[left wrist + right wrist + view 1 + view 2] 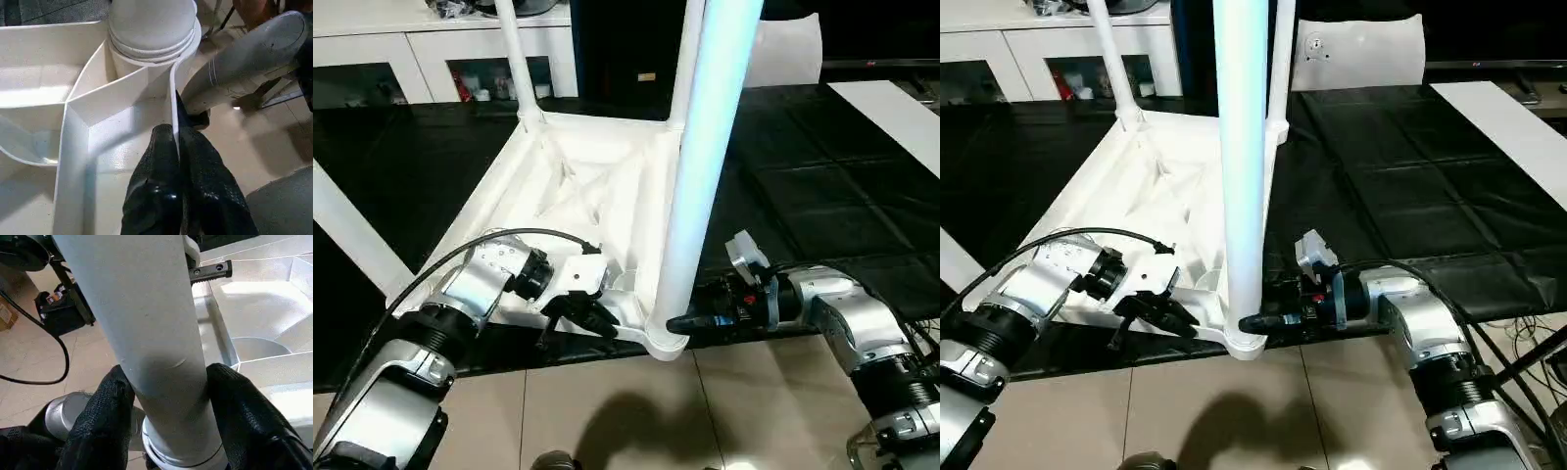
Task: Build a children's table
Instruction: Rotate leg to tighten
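Observation:
The children's table lies upside down on the black mat, its ribbed white top (578, 186) facing up. Three legs stand in its sockets, one at the back left (514, 49), one at the back right (688, 59) and a near one (705, 147) in the front corner socket (666, 343). A further leg (347, 230) slants at the left. My left gripper (173, 129) is shut on the top's thin rim wall (172, 93) just beside that socket. My right gripper (168, 374) clasps the near leg (146, 323) low down, one finger (105, 411) pressed on each side.
The table's front corner overhangs the mat edge above the tiled floor (607, 411). A white cabinet (411, 39) runs along the back left. A flat white panel (1361, 49) leans at the back, and a long white strip (891, 108) lies far right on the mat (822, 196).

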Available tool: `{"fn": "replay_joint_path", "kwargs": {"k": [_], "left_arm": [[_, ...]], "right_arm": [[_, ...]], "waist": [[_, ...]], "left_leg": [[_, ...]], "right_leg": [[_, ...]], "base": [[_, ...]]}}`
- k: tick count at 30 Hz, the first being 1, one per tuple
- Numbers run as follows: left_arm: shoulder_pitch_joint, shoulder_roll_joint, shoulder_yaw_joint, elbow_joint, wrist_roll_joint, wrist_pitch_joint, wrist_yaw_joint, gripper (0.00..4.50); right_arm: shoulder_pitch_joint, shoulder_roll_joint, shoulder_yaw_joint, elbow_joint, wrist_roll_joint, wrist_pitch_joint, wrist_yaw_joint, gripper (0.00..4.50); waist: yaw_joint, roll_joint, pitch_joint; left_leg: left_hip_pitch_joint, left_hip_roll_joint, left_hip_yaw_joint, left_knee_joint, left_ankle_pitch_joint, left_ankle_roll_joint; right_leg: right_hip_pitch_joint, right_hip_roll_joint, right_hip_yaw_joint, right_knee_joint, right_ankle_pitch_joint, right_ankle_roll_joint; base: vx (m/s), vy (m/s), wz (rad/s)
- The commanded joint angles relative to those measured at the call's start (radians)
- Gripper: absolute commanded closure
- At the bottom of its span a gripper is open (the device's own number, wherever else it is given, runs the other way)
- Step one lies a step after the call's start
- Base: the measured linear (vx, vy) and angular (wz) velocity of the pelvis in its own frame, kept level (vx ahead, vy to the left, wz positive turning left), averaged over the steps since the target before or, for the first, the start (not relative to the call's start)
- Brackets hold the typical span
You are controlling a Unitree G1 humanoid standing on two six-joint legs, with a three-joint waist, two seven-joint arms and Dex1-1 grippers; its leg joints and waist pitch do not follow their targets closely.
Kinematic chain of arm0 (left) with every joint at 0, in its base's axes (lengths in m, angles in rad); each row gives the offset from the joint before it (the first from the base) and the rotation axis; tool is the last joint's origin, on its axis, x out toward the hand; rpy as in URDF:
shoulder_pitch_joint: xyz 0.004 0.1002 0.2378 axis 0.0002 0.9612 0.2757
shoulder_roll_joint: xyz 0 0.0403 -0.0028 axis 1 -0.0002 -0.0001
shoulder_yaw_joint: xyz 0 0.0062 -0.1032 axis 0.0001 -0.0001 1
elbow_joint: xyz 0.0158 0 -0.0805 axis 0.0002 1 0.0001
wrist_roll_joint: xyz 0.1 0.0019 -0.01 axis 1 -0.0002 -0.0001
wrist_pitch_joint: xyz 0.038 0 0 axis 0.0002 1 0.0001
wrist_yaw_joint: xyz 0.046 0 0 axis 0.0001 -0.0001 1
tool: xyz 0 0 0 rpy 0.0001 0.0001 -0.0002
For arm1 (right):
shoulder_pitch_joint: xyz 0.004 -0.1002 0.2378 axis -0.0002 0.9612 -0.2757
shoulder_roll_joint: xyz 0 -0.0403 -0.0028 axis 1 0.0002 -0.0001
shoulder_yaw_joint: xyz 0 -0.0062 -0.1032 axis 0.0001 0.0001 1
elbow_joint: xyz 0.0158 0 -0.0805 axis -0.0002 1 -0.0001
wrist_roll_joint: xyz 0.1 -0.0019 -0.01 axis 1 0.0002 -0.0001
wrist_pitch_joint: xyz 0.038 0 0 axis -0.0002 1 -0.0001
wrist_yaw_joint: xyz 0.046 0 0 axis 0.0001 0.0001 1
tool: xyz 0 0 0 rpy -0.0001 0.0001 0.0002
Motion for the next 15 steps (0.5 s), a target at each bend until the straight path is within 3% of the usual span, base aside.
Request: {"fn": "replay_joint_path", "kwargs": {"k": [1, 4, 6, 7, 8, 10, 11, 13, 14, 15], "left_arm": [[-0.01, -0.018, -0.04, -0.015, 0.013, -0.026, -0.031, 4.5], [-0.01, -0.037, -0.016, -0.01, 0.02, 0.021, 0.051, 4.5], [-0.017, -0.062, 0.009, -0.004, 0.022, 0.068, 0.132, 4.5], [-0.022, -0.087, 0.033, -0.005, 0.013, 0.11, 0.189, 4.5], [-0.026, -0.106, 0.051, -0.006, 0.005, 0.139, 0.228, 4.5], [-0.036, -0.14, 0.076, -0.003, 0.0, 0.187, 0.307, 4.5], [-0.043, -0.156, 0.087, 0.002, 0.003, 0.207, 0.352, 4.5], [-0.055, -0.18, 0.104, 0.015, 0.01, 0.235, 0.423, 4.5], [-0.082, -0.226, 0.139, 0.047, 0.015, 0.28, 0.556, 4.5], [-0.083, -0.228, 0.14, 0.049, 0.015, 0.282, 0.56, 4.5]], "right_arm": [[-0.015, 0.003, -0.004, -0.016, 0.012, 0.015, -0.003, 2.49], [0.011, 0.031, -0.033, -0.039, -0.002, 0.0, -0.109, 2.5], [0.032, 0.065, -0.057, -0.06, -0.021, 0.004, -0.223, 2.5], [0.045, 0.097, -0.076, -0.072, -0.036, 0.015, -0.317, 2.5], [0.053, 0.121, -0.09, -0.079, -0.046, 0.025, -0.385, 2.51], [0.051, 0.167, -0.111, -0.068, -0.071, 0.028, -0.504, 2.53], [0.048, 0.189, -0.121, -0.06, -0.08, 0.032, -0.555, 2.53], [0.043, 0.221, -0.132, -0.049, -0.098, 0.029, -0.629, 2.54], [0.025, 0.279, -0.152, -0.018, -0.124, 0.036, -0.764, 2.55], [0.024, 0.281, -0.153, -0.016, -0.125, 0.036, -0.768, 2.55]], "waist": [[-0.007, -0.012, -0.07], [-0.007, -0.009, -0.07], [-0.008, -0.009, -0.064], [-0.012, -0.005, -0.064], [-0.022, -0.011, -0.06], [-0.027, -0.01, -0.059], [-0.037, -0.006, -0.059], [-0.052, -0.008, -0.062], [-0.057, -0.009, -0.063], [-0.068, -0.005, -0.064]], "left_leg": [[0.007, 0.01, 0.012, -0.063, -0.14, 0.058], [0.008, 0.01, 0.012, -0.063, -0.142, 0.055], [0.009, 0.01, 0.011, -0.067, -0.163, 0.036], [0.009, 0.008, 0.01, -0.069, -0.176, 0.024], [0.008, 0.003, 0.008, -0.074, -0.212, 0.002], [0.006, 0.003, 0.007, -0.076, -0.215, -0.006], [0.005, 0.001, 0.005, -0.077, -0.222, -0.015], [0.001, -0.002, 0.001, -0.077, -0.214, -0.013], [0.001, -0.003, 0.001, -0.076, -0.213, -0.007], [-0.001, -0.005, 0.004, -0.071, -0.197, -0.002]], "right_leg": [[0.059, -0.038, 0.035, -0.061, -0.135, -0.243], [0.058, -0.038, 0.035, -0.061, -0.134, -0.242], [0.055, -0.038, 0.035, -0.067, -0.174, -0.226], [0.057, -0.038, 0.036, -0.068, -0.199, -0.219], [0.059, -0.04, 0.033, -0.08, -0.309, -0.181], [0.058, -0.04, 0.033, -0.085, -0.35, -0.16], [0.057, -0.039, 0.032, -0.087, -0.365, -0.151], [0.059, -0.037, 0.031, -0.088, -0.334, -0.149], [0.06, -0.037, 0.032, -0.088, -0.318, -0.155], [0.058, -0.034, 0.034, -0.084, -0.273, -0.172]], "base": [[0.0, 0.0, 0.0], [0.0, 0.0, 0.0], [0.0, 0.0, 0.0], [0.0, 0.0, 0.0], [0.0, 0.0, 0.0], [0.0, 0.0, 0.0], [0.0, 0.0, 0.0], [0.0, 0.0, 0.0], [0.0, 0.0, 0.0], [0.0, 0.0, 0.0]]}}
